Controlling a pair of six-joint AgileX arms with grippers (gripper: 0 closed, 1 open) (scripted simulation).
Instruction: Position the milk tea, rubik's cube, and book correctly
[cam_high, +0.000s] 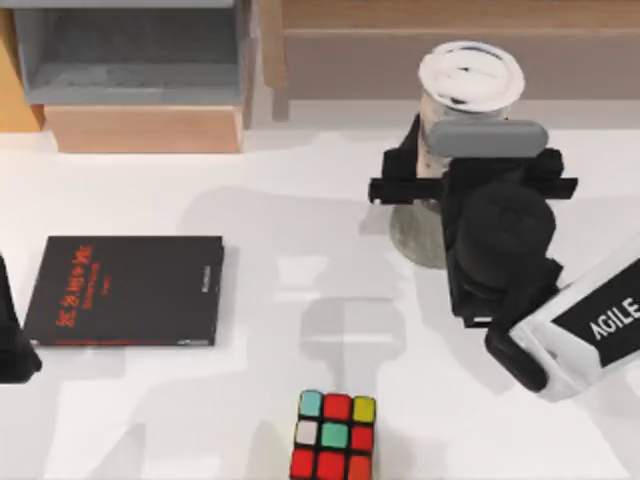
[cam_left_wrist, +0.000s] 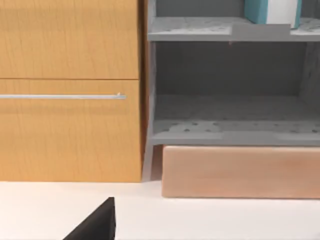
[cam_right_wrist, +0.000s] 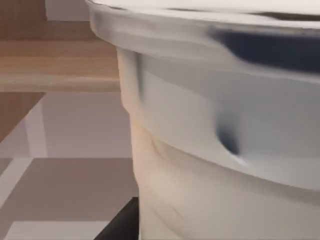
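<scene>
The milk tea, a clear cup with a white flat lid, is at the back right, and my right gripper is shut on its side. Its wall looms very close in the right wrist view. Just under it lies a flat grey coaster, partly hidden by the arm; I cannot tell whether the cup touches it. The book lies flat at the left, black face with red characters up. At the front edge, near the middle, sits the rubik's cube. My left arm stays parked at the left edge.
A wooden cabinet with a drawer handle and grey open shelves stands at the back left, over a pale wooden block. A wooden ledge runs along the back right. White tabletop lies between book, cube and cup.
</scene>
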